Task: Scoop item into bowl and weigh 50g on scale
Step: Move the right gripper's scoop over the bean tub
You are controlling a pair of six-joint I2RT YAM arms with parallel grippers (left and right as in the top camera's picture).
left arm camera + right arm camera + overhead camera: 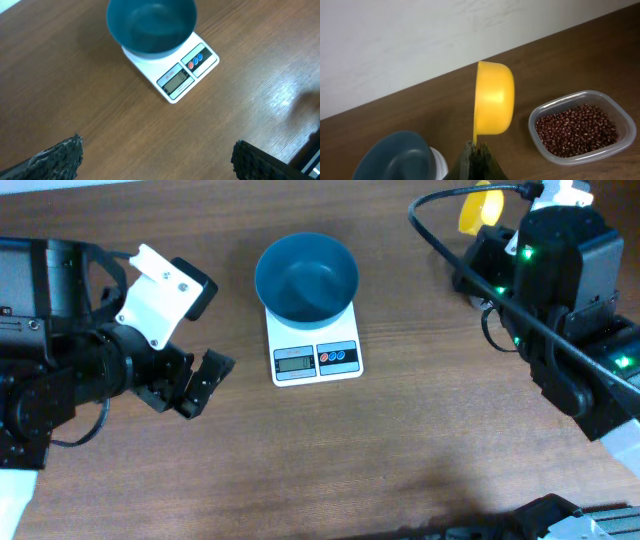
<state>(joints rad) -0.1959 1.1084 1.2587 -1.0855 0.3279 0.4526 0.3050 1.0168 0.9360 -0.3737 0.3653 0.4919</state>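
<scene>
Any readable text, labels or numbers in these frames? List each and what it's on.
No text can be read in any view.
The display of the scale: digits too small and blurred.
The red and blue buttons: captions, if any, too small.
The bowl, yellow scoop, clear tub: no markings seen.

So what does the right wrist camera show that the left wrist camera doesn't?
Only the right wrist view: the yellow scoop, held by its handle in the shut right gripper, and a clear tub of reddish-brown beans near a pale wall. Only the left wrist view: the display and the red and blue buttons, plus the open, empty left gripper. Both: the blue bowl sitting on the white scale, and the wooden table.
</scene>
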